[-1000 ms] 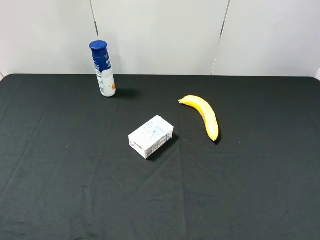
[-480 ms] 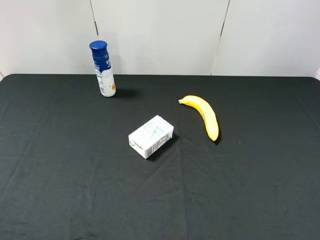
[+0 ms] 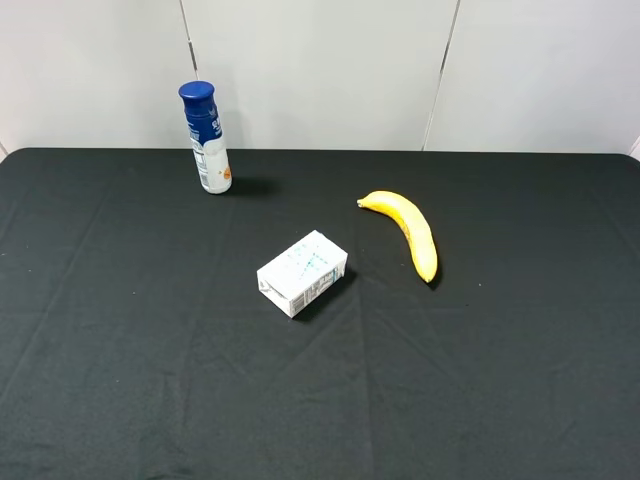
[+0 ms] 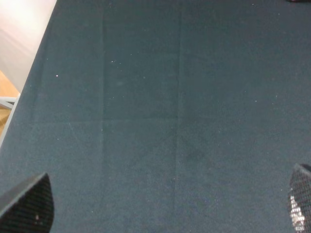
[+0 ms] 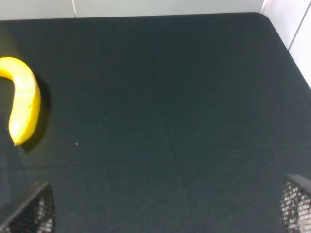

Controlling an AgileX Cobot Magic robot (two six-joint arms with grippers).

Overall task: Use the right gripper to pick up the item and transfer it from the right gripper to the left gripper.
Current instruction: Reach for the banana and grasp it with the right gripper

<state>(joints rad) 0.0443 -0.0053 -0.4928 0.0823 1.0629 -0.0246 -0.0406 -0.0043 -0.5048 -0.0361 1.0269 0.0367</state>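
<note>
the banana point(image 3: 408, 232) lay flat on the black table cloth point(image 3: 150, 380), a little right of the middle in the high view. it curved from a tip near the back down to a tip nearer the front. nothing touched it. the white carton point(image 3: 302, 272) lay on its side near the middle of the table, to the left of the banana and slightly nearer the front, with a clear gap between them. the blue-capped bottle point(image 3: 207, 138) stood upright at the back left, close to the pale wall point(image 3: 320, 70) and well apart from the other two.

the right gripper point(image 5: 163, 208) was released, its two mesh-patterned fingertips point(image 5: 29, 209) spread wide over bare cloth. in its wrist view the banana point(image 5: 24, 102) lay ahead of the gripper, out beyond one fingertip and not between the two.

the left gripper point(image 4: 164, 204) was also released and gripped nothing, its fingertips point(image 4: 26, 204) wide apart above bare cloth near the table's edge.
</note>
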